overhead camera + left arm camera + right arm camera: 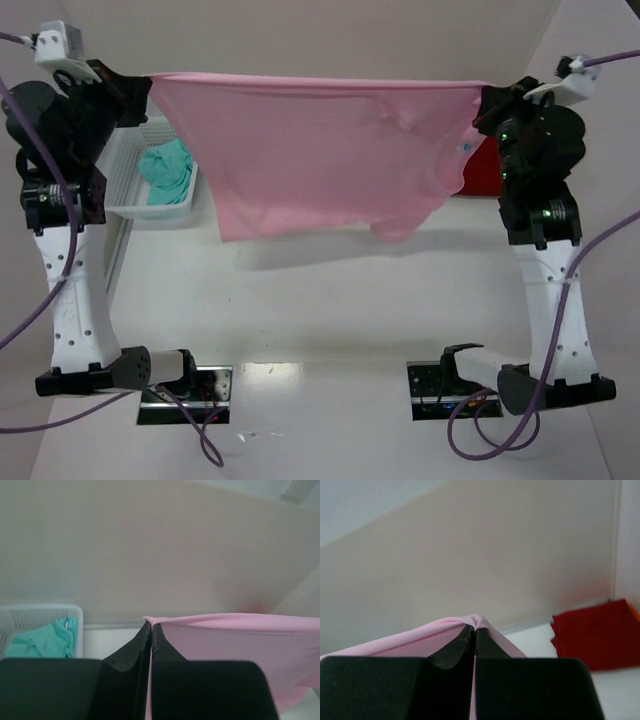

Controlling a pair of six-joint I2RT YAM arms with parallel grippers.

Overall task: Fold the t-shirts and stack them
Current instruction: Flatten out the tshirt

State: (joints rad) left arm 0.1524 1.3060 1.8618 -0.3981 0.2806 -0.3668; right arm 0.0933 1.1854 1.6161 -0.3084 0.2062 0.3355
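Observation:
A light pink t-shirt (pixel 320 150) hangs stretched in the air between both arms, its top edge taut and its body drooping above the table. My left gripper (pixel 145 85) is shut on its left corner; in the left wrist view the gripper (pixel 151 625) pinches pink cloth (pixel 240 640) at the fingertips. My right gripper (pixel 487 97) is shut on the right corner, and the right wrist view shows the gripper (pixel 475 629) with pink fabric (pixel 395 642) draped over its tips. A folded red t-shirt (pixel 483 168) (pixel 595 635) lies at the back right. A teal t-shirt (pixel 167 170) (pixel 45 640) is crumpled in the basket.
A white mesh basket (pixel 125 190) (pixel 30 615) stands at the back left of the white table, beside the left arm. Walls close the table at the back and sides. Purple cables trail from both arms near the front edge.

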